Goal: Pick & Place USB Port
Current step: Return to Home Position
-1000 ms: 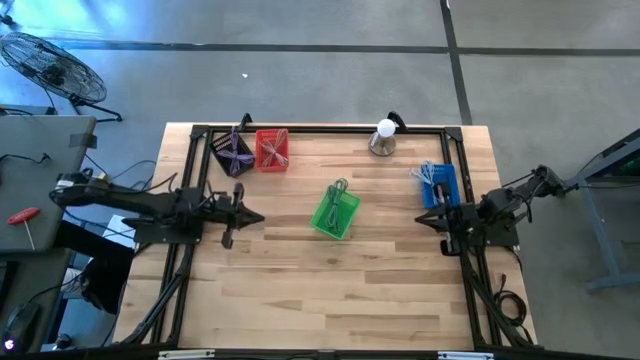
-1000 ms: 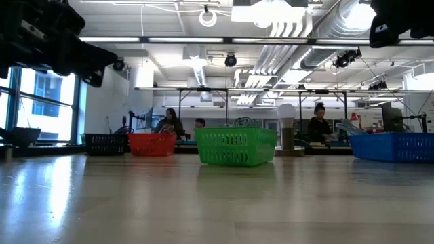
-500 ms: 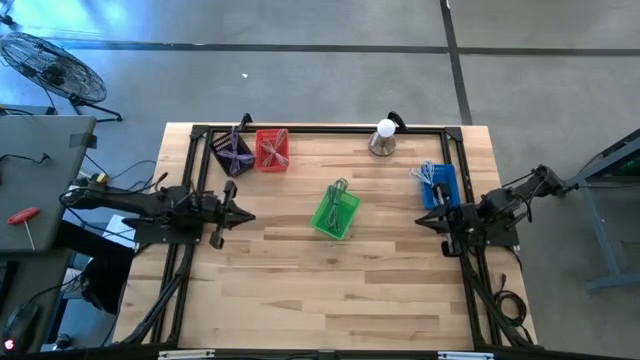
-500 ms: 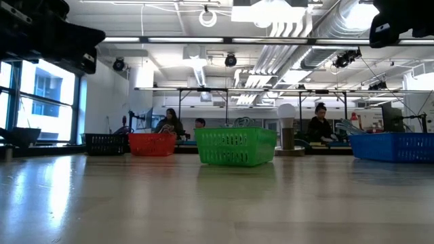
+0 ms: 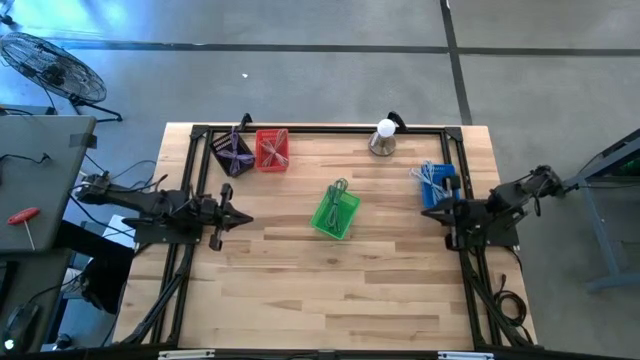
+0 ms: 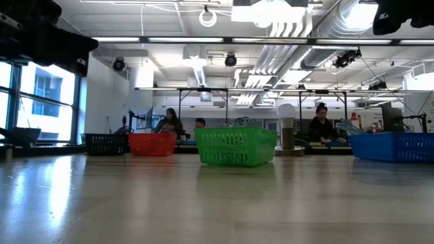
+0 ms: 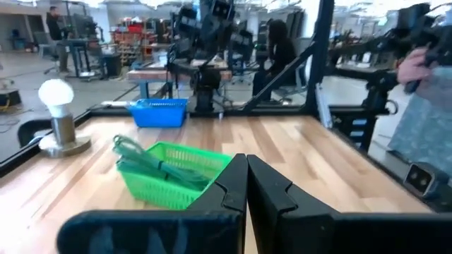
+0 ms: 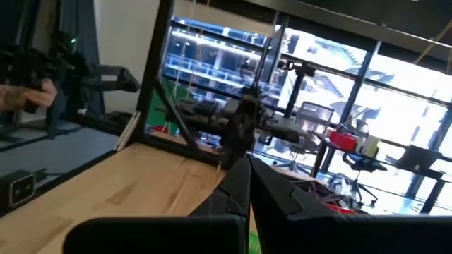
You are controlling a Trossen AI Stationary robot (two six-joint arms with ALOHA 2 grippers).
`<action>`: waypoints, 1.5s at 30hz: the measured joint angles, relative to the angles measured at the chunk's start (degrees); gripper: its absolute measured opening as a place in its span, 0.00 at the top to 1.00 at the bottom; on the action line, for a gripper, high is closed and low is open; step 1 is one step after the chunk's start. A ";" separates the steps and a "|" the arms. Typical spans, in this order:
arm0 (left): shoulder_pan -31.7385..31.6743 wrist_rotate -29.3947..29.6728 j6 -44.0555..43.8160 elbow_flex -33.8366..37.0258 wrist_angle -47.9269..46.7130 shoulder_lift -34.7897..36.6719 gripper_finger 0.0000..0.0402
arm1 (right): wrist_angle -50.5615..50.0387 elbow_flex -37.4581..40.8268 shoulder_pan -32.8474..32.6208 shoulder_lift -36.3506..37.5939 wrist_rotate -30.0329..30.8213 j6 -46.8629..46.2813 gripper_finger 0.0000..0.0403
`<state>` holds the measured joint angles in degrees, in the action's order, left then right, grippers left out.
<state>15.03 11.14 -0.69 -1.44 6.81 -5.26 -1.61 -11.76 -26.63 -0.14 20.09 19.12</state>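
Note:
A green basket (image 5: 336, 210) with cables in it stands on its base at the middle of the wooden table; the left wrist view shows it too (image 7: 169, 173). No USB port can be made out in any view. My left gripper (image 5: 248, 218) hovers shut over the table's left part, level, pointing at the green basket and well short of it; its fingers meet in the wrist view (image 7: 246, 176). My right gripper (image 5: 427, 214) hovers shut by the table's right edge, just nearer than a blue basket (image 5: 438, 185), and holds nothing (image 8: 248, 180).
A red basket (image 5: 271, 149) and a dark basket (image 5: 232, 152) with cables stand at the far left. A lamp with a white bulb (image 5: 383, 137) stands at the far edge. A black frame (image 5: 320, 129) runs round the table. People sit at benches beyond the table (image 6: 319, 125).
My left gripper has drawn back toward the table's left edge, away from the green basket, staying shut and level. The baskets have kept their places.

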 joint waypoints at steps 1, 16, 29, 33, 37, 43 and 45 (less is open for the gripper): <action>0.00 0.09 -0.04 -0.24 -0.72 0.16 1.00 | -0.59 -0.64 0.01 0.00 0.26 -0.29 1.00; 0.00 0.71 -0.36 -1.35 -0.69 0.29 1.00 | -5.03 -0.03 0.02 0.04 1.73 -2.37 1.00; 0.00 1.21 -0.20 -1.48 -1.07 0.29 1.00 | 3.68 8.22 3.58 0.08 0.99 -2.58 1.00; 0.00 0.57 -0.74 -1.57 -1.82 0.31 1.00 | 5.90 9.48 8.54 0.07 -4.34 -3.64 1.00; 0.00 1.02 -0.72 -1.57 -2.32 0.29 1.00 | 8.14 10.93 14.81 0.07 -9.82 -4.39 1.00; 0.00 1.00 -1.09 -1.57 -3.43 0.31 1.00 | 7.21 11.12 23.09 0.07 -19.43 -7.51 1.00; 0.00 1.00 -1.27 -1.57 -4.34 0.31 1.00 | 6.60 11.12 24.83 0.07 -20.69 -7.94 1.00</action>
<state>15.03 12.14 -1.96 -3.01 2.47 -4.95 5.00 -0.64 -1.80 -0.08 -0.60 11.18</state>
